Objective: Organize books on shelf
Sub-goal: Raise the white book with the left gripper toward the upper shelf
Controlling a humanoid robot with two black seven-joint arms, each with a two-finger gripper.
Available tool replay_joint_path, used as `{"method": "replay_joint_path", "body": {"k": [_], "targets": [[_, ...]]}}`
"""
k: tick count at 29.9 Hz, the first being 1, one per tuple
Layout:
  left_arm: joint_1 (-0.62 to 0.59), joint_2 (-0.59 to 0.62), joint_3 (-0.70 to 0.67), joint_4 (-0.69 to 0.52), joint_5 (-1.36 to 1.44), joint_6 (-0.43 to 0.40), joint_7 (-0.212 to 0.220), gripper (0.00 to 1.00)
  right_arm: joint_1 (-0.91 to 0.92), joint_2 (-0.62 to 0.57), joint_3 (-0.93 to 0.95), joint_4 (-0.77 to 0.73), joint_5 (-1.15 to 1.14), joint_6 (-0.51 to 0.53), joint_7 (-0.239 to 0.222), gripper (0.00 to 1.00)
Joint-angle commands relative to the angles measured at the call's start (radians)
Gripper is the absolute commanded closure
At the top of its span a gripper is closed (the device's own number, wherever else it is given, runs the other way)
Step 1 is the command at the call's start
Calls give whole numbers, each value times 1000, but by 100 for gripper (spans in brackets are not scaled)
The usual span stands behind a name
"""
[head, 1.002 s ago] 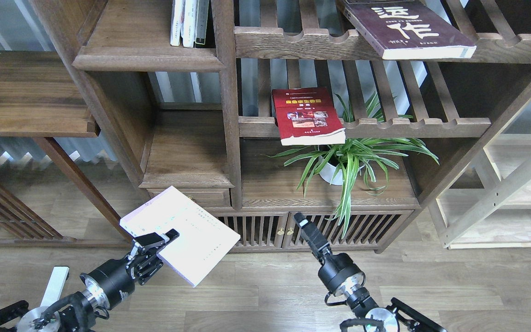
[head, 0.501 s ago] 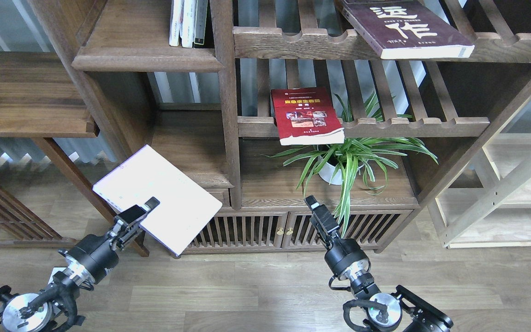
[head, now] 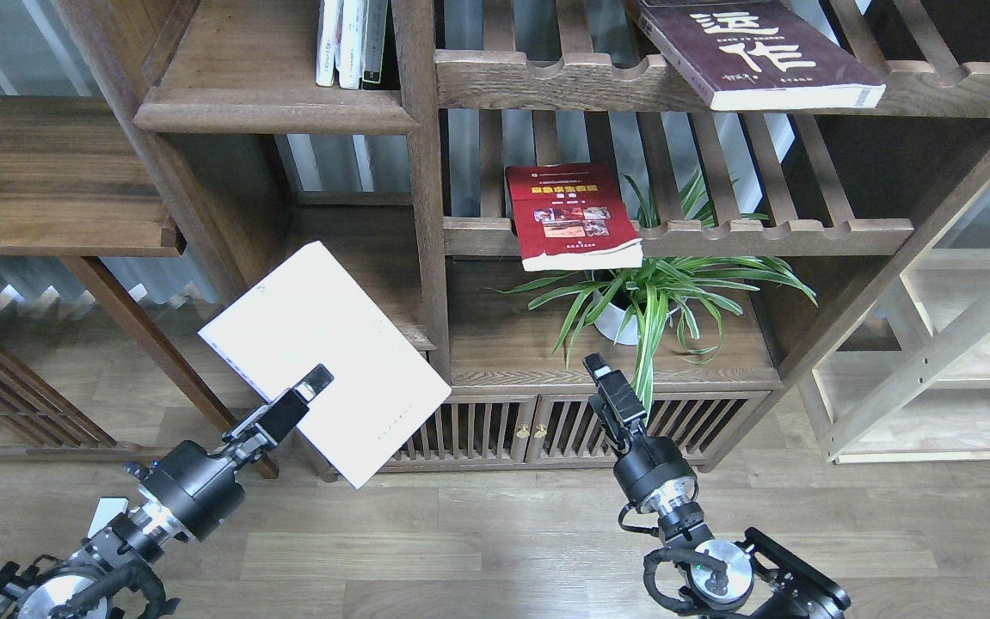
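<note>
Our left claw point(head: 304, 397) grips the white book point(head: 322, 359) before the shelf point(head: 348, 297); our right claw point(head: 611, 391) hangs unreadable, holding nothing.

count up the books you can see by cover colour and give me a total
Pale white: 1, the white book held in the left gripper.
Dark maroon: 1, the maroon book lying on the top slatted rack.
Red: 1, the red book on the lower slatted rack.
Upright on the plank shelf: 3, the standing books, spines pale and dark.
Total: 6
</note>
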Motion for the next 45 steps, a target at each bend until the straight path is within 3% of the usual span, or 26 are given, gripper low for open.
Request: {"method": "replay_joint_path", "body": {"k": [1, 4, 7, 17, 29, 45], "targets": [[3, 8, -45, -24, 62, 0, 30, 97, 0, 0, 0, 0, 0, 0, 0, 1], [19, 1, -136, -35, 150, 0, 83, 96, 0, 0, 0, 0, 0, 0, 0, 1], [19, -3, -204, -39, 218, 0, 106, 96, 1, 0, 0, 0, 0, 0, 0, 1], [19, 60, -314, -131, 244, 0, 229, 97, 1, 0, 1, 0, 0, 0, 0, 1], [-4, 144, -408, -170, 244, 0, 229, 97, 5, 0, 3, 0, 2, 0, 2, 1], [-29, 135, -504, -207, 243, 0, 229, 97, 17, 0, 9, 0, 2, 0, 0, 1]]}}
